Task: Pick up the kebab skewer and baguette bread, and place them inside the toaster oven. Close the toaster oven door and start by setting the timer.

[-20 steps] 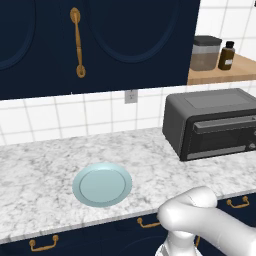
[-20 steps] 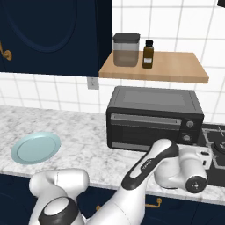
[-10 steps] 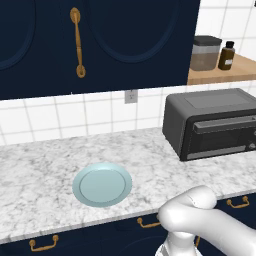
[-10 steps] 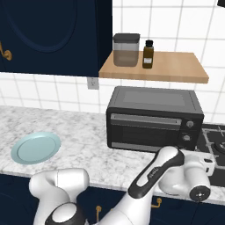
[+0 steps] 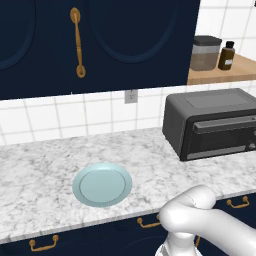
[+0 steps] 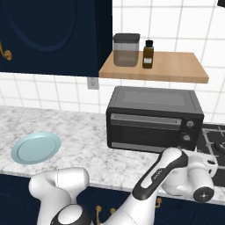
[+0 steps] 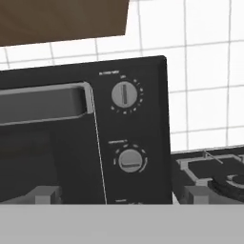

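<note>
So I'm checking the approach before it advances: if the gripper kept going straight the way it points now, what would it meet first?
Most likely the toaster oven's control panel, around the lower knob, right of the closed toaster oven door. The open gripper faces it squarely, though how far off it is remains unclear.

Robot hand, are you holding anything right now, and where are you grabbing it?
Nothing is held. The gripper is open, its fingertips apart, facing the knobs of the closed toaster oven.
</note>
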